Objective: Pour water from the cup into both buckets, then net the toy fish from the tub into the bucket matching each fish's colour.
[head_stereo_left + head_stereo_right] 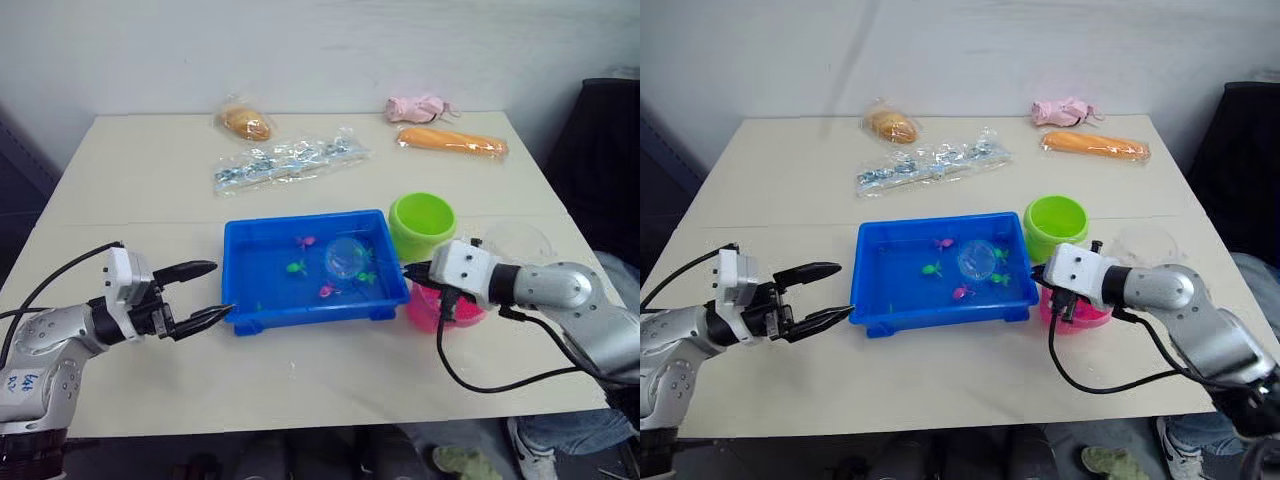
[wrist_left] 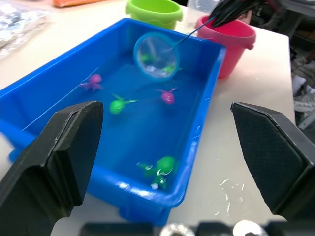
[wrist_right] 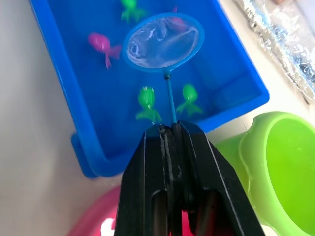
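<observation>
right tool (image 3: 172, 129) pinches the net (image 3: 163, 42) handle over the tub (image 1: 240, 300); left tool (image 1: 200, 291) gapes wide.

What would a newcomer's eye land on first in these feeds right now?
The bright blue tub at the table's middle, with green and pink toy fish scattered in it. Next, the round net held over the tub on a thin handle, clamped in the right gripper. Then the green bucket and pink bucket side by side just right of the tub, while the left gripper waits open at the tub's left end.
</observation>
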